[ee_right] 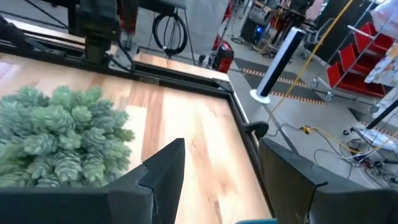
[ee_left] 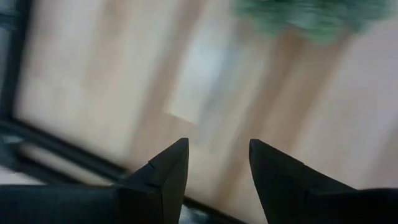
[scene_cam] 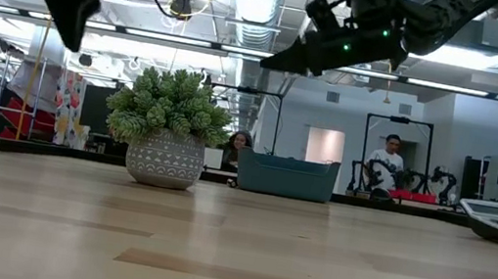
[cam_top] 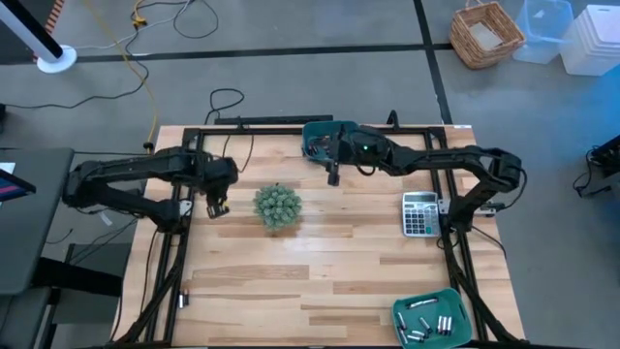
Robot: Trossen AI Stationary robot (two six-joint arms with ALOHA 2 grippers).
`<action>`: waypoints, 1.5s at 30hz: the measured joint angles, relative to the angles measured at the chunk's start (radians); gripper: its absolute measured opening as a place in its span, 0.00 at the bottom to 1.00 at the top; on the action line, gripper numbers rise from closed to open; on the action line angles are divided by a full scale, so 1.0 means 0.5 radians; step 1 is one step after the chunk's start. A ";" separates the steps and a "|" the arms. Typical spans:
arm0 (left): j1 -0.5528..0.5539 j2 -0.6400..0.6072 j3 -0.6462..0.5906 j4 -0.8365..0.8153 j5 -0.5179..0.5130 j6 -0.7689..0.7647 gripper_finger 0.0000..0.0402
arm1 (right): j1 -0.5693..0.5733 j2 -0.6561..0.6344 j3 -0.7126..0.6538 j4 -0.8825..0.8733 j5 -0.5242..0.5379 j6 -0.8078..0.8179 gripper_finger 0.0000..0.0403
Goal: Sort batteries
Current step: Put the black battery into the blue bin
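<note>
Several small silvery and dark batteries (cam_top: 427, 325) lie in a teal bin (cam_top: 453, 301) at the table's near right corner. A second teal bin (cam_top: 318, 139) stands at the far edge; my right arm covers part of it. My right gripper (cam_top: 333, 177) hangs open high above the table just in front of that bin, with nothing between its fingers (ee_right: 169, 163). My left gripper (cam_top: 219, 207) hangs open above the table's left side, left of the potted plant, pointing steeply down. Only bare wood shows between its fingers (ee_left: 174, 162).
A potted green plant (cam_top: 278, 206) in a patterned white pot (scene_cam: 165, 162) stands at the table's middle. A grey calculator (cam_top: 419, 213) lies near the right edge. A black frame (cam_top: 184, 145) runs round the table. Bare wood lies across the near half.
</note>
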 joint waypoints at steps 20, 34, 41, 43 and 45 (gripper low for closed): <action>-1.247 0.731 -0.001 -0.235 0.790 -1.255 0.54 | 0.077 -0.041 0.008 0.066 -0.043 0.012 0.55; -1.787 0.970 -0.015 0.308 1.178 -2.150 0.58 | 0.264 -0.041 0.011 0.045 -0.042 0.044 0.55; -1.815 1.301 -0.015 0.453 1.458 -2.081 0.60 | 0.292 -0.041 0.011 0.001 -0.041 0.059 0.55; -1.815 1.363 -0.015 0.454 1.470 -2.025 0.60 | 0.308 -0.041 0.011 -0.001 -0.041 0.068 0.55; -1.815 1.422 -0.015 0.454 1.486 -1.983 0.60 | 0.332 -0.041 0.011 0.000 -0.041 0.076 0.55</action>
